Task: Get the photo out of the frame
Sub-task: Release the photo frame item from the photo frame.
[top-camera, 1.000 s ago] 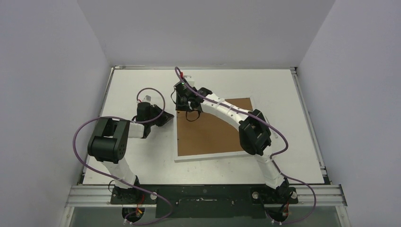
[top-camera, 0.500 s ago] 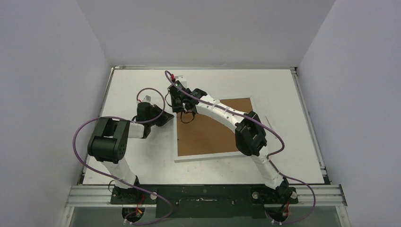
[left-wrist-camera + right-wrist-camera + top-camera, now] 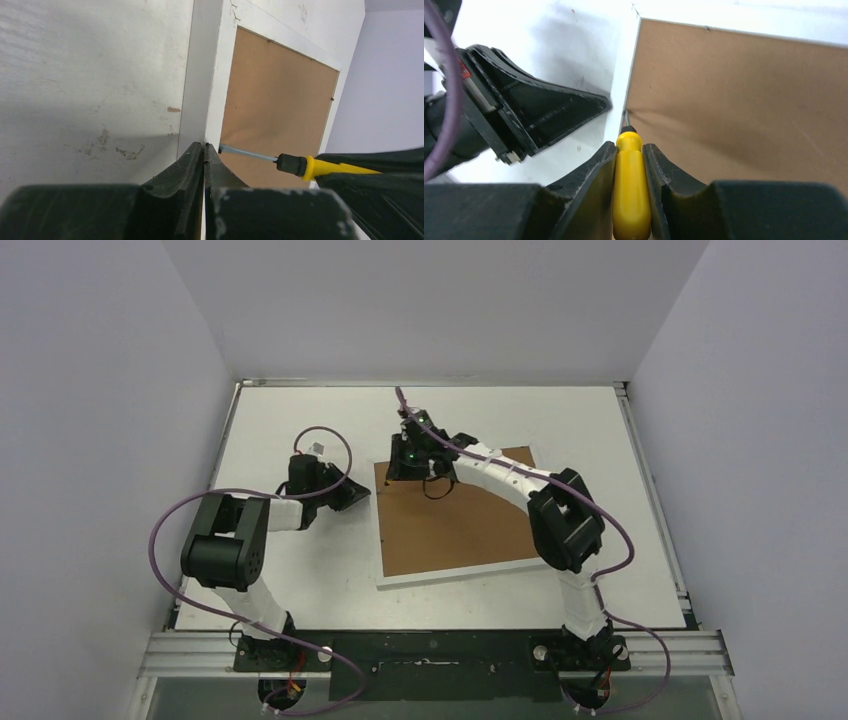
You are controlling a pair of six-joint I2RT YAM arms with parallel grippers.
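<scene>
A white table (image 3: 300,420) is seen from above, with two robot arms mounted at its near edge. The frame (image 3: 455,576) is laid face down, right of centre, so that its brown backing board (image 3: 450,530) is turned upward inside the white border. The photo is not seen in any view; it is judged to be hidden under the backing board.

A yellow-handled screwdriver (image 3: 630,200) is clamped between the narrowly set fingers of the right gripper (image 3: 630,150). Its thin blade is pointed at the seam where the left edge of the backing board meets the white border, close to the far left corner. Whether the tip has entered the seam cannot be told.

The left gripper (image 3: 205,150) is closed with nothing held. Its fingertips are placed at the left border of the frame, just beside the blade; whether the frame is pressed down cannot be told.

The step in hand is judged to be the loosening of the backing board. For the next move, the blade would need to be worked under the board's edge and levered upward while the frame is kept steady, so that the board can be lifted and the photo reached.
</scene>
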